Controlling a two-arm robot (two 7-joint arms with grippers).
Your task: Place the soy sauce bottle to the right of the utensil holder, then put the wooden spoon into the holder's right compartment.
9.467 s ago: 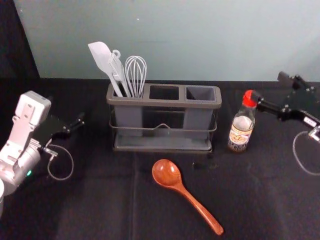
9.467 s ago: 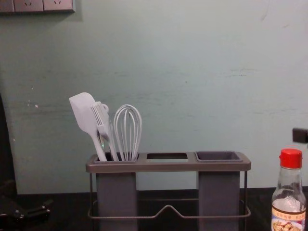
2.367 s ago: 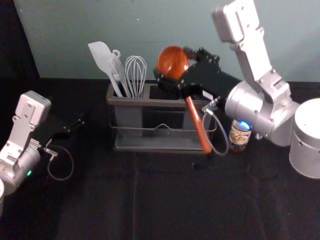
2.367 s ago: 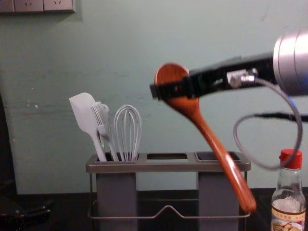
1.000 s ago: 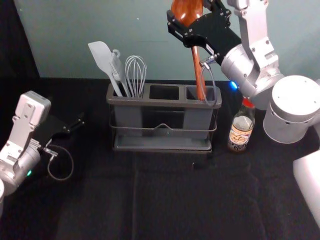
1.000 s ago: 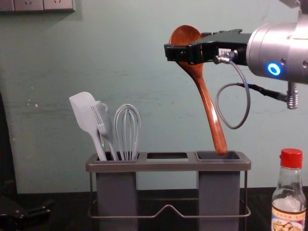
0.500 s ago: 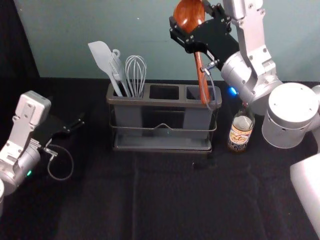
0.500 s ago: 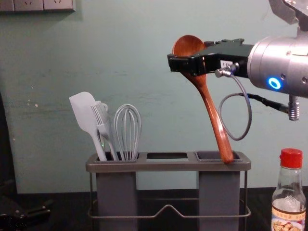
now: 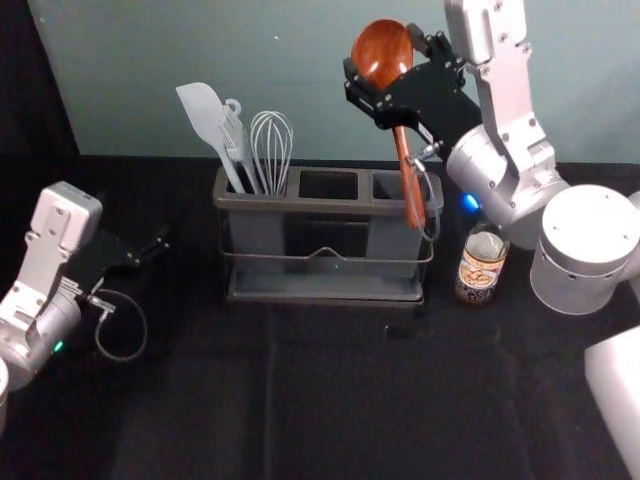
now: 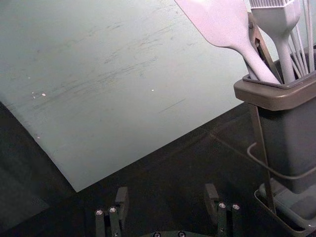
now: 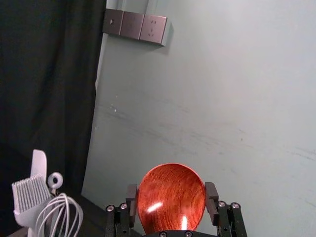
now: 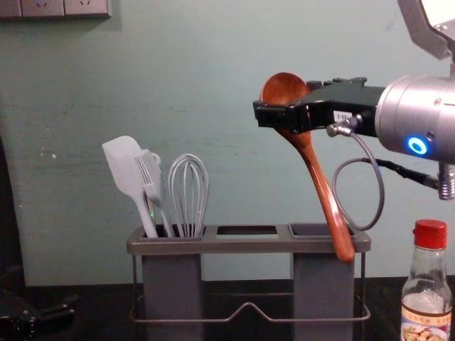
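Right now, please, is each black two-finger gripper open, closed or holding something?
Left gripper: open, empty, left of the dark grey utensil holder.
Right gripper: closed on the bowl of the reddish-brown wooden spoon, higher than the holder.

The left end effector (image 9: pixel 135 217) is holding its fingers wide apart. At the robot's three o'clock from it, a boxy grey plastic utensil holder (image 10: pixel 274 98) is carrying a flat white spatula (image 10: pixel 222 24), pale bristled brush (image 10: pixel 277 20) and white wire whisk (image 10: pixel 310 37).

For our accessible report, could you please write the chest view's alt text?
The right gripper holds a wooden spoon by its bowl, handle crossing the utensil holder's front rim; soy sauce bottle at right, pale utensils and idle left gripper at left.
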